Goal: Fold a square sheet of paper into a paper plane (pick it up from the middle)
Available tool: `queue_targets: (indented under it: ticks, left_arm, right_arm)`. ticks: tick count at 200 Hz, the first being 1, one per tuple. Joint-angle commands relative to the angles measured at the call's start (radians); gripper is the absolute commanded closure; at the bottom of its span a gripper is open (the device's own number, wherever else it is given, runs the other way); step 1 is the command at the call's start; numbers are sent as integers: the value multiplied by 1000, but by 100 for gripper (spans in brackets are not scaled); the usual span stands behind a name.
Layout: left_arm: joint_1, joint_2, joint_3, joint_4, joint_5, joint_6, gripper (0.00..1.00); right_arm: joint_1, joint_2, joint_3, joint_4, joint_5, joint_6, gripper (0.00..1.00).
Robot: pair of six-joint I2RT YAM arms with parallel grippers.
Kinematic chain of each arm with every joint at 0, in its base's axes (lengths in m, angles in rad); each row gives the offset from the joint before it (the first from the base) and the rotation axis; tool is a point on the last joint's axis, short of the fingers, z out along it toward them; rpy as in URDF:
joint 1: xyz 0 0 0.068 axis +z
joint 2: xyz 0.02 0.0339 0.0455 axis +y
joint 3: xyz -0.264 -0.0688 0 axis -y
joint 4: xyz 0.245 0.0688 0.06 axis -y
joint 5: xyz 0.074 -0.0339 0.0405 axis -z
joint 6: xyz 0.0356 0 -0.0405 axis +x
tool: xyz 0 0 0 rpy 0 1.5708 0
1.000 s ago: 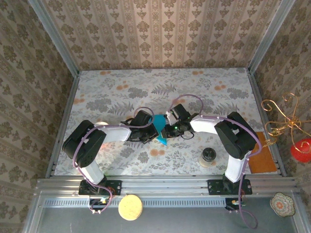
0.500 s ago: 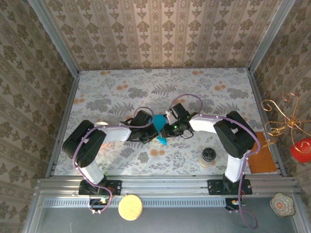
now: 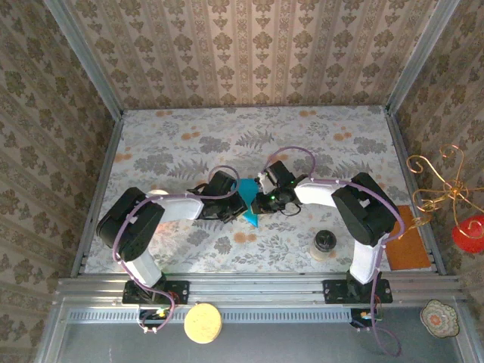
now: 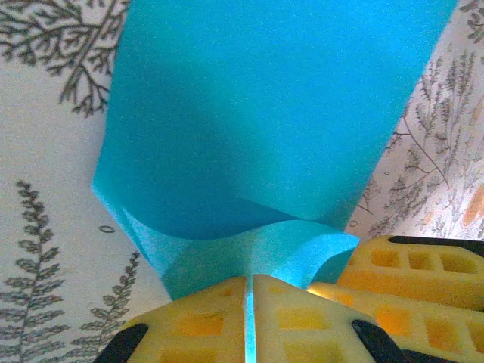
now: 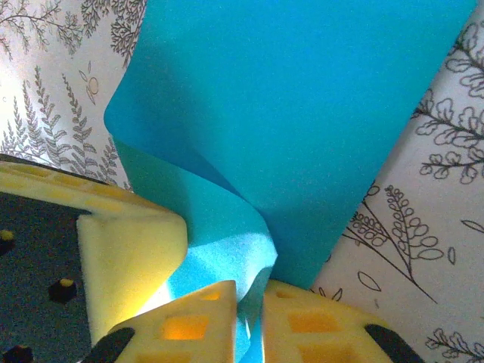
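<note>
Okay, mid-fold, I'd say: the sheet of paper (image 3: pixel 248 200) is no flat square any more. From the top camera it reads as a narrow teal shape with a point aimed at the near edge, sitting in the middle of the bench (image 3: pixel 174 151) between the two wrists. The left claw (image 4: pixel 249 302) is closed on it, with the paper's edge sandwiched between the yellow pads. The right claw (image 5: pixel 249 306) is pinched on it too, a strip of teal running down between its pads. Both wrist views show the claws just beside each other on the same stretch of edge, one claw's pad sitting in the other's corner. The paper curls into a soft loop right above the pads, so no sharp crease is set there yet, as far as I can judge. I can't tell whether the far part lies on the bench or hangs just above it. The next move likely calls for bringing the layers into line and pressing that loop flat without tearing the thin paper, one claw pinning while the other slides. On pose, both arms reach inward from their bases with elbows out wide and forearms low over the bench. The wrists meet at the middle, the left claw coming in from the left and the right claw from the right.
</note>
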Motion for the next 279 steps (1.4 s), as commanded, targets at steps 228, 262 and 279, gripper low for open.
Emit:
queue_targets:
  ticks: [228,262,279]
  left_arm:
    - [159,243,392,-337,15,315,85]
    - [157,273,403,-376,18,323,87]
    - [157,279,401,-389,17,324,88]
  right_arm:
    - [-2,9,18,-7,22,-34,95]
    - [-1,8,20,-11,35,-35,95]
    - [-1,8,23,-13,43,-37,95]
